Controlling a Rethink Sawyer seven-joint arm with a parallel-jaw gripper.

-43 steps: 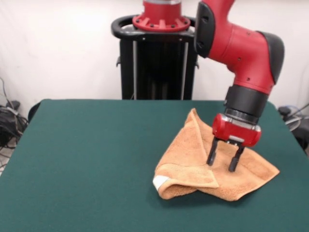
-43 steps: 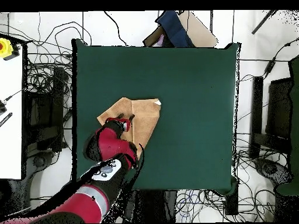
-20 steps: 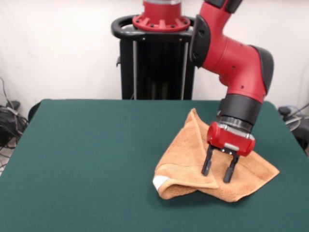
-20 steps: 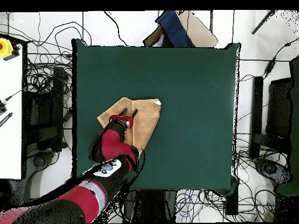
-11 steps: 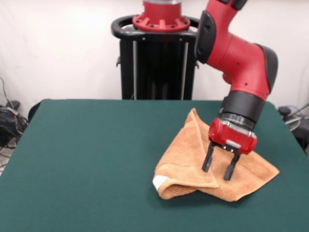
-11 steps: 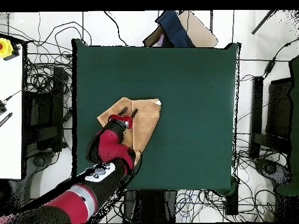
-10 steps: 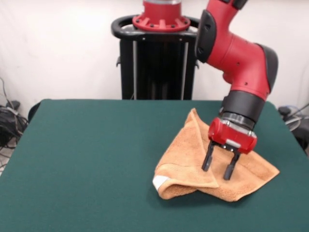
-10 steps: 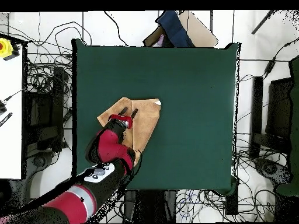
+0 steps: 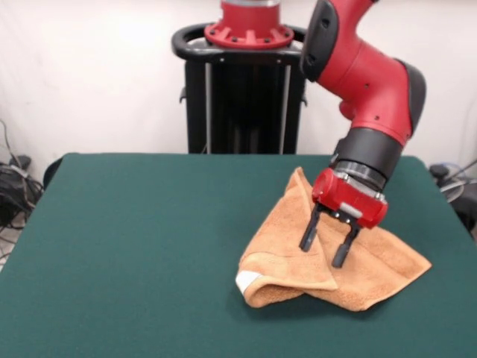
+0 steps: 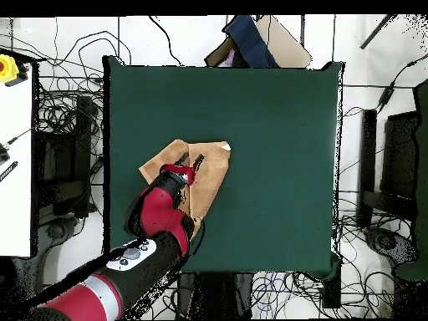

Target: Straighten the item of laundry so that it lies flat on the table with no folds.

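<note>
Front view shows the towel [image 9: 328,257] lying folded on the green bench [image 9: 134,246], toward the 4 o'clock part of the surface. One layer is turned over the other, so the shape is a rough triangle, with a rolled edge and a small white tag [image 9: 246,281] at the 7 o'clock corner of the cloth. The claw [image 9: 322,244] hangs tilted above the middle of the towel with its two dark fingers [image 9: 308,230] spread wide and holding nothing. The tips seem just above the upper layer, not pressing into it.

Overhead view places the towel [image 10: 201,171] near the 9 o'clock side of the bench, and the claw [image 10: 190,160] over its centre.

In my judgement the step in hand is to choose a grasp on the upper flap. To do it well, the claw should go to the free edge or corner of that flap, not the middle, and pinch only one layer. Then it should lift low and pull outward across the fold, so the lower layer does not drag along.
</note>
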